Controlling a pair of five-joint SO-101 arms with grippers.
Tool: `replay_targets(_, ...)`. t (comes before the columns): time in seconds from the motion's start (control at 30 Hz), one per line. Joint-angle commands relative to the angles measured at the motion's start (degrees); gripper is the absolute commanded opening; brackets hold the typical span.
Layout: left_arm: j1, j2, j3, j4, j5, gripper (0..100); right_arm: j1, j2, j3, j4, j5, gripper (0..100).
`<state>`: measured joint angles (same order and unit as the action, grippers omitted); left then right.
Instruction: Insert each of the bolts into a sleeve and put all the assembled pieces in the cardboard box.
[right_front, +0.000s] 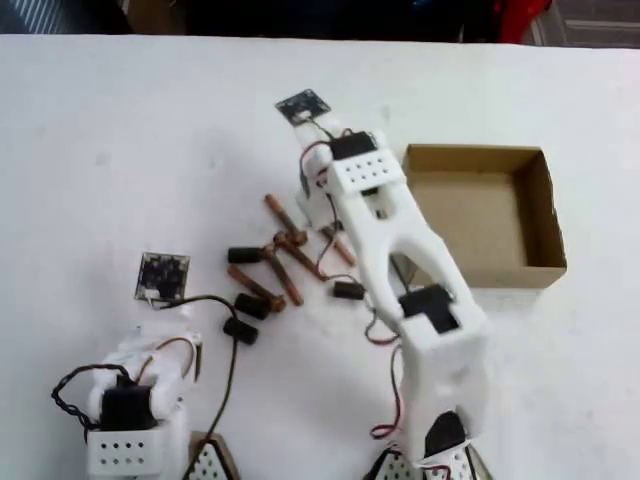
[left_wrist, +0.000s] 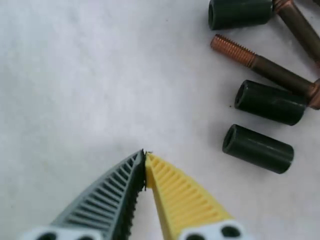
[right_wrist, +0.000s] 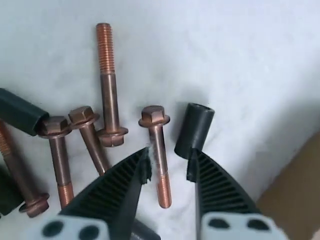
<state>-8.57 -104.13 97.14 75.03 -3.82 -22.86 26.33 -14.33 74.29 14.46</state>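
"Well, how far along is the job?"

"Barely begun, by my reckoning. The box (right_front: 470, 215) sits open at the right of the table (right_front: 120, 120) with nothing in it. The bolts (right_front: 285, 255) and sleeves (right_front: 245, 255) lie loose in a heap mid-table, left of the box."

"And the arms?"

"The right gripper (right_wrist: 169, 165) hangs over the heap, jaws partly apart on either side of one bolt (right_wrist: 158, 145) that lies flat on the table. It does not look clamped on it. A sleeve (right_wrist: 194, 129) lies just beside that bolt. The left gripper (left_wrist: 145, 159) sits at the near left, tips pressed together on nothing, with loose sleeves near it."

"So what remains?"

"All of it, I'd judge: each bolt sleeved, each pair boxed."

"Anything you can't make out?"

"The right arm (right_front: 400, 240) covers part of the heap, so no firm count of either part. At the heap's near-left side one sleeve (left_wrist: 240, 12) meets a bolt (left_wrist: 300, 27) end-on, both cut off in the left wrist view. Whether that bolt is inside it, I cannot tell."
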Motion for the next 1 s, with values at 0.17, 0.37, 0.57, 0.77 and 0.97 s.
replay_targets(0.17, -0.22, -0.31, -0.09, -1.49, 0.35, 2, 3.47, 12.53, -19.34, 6.81, -0.35, 11.2)
replay_targets(0.37, -0.22, -0.31, -0.09, -1.49, 0.35, 2, 5.32, 20.35, -28.66, 11.21, -0.35, 11.2)
replay_targets(0.57, -0.22, -0.31, -0.09, -1.49, 0.35, 2, 5.05, 25.98, -34.2, 13.23, -0.35, 11.2)
replay_targets(0.77, -0.22, -0.31, -0.09, -1.49, 0.35, 2, 5.05, 28.97, -37.01, 14.46, -0.35, 11.2)
replay_targets(0.97, -0.22, -0.31, -0.09, -1.49, 0.35, 2, 5.32, 29.32, -36.84, 14.46, -0.35, 1.9)
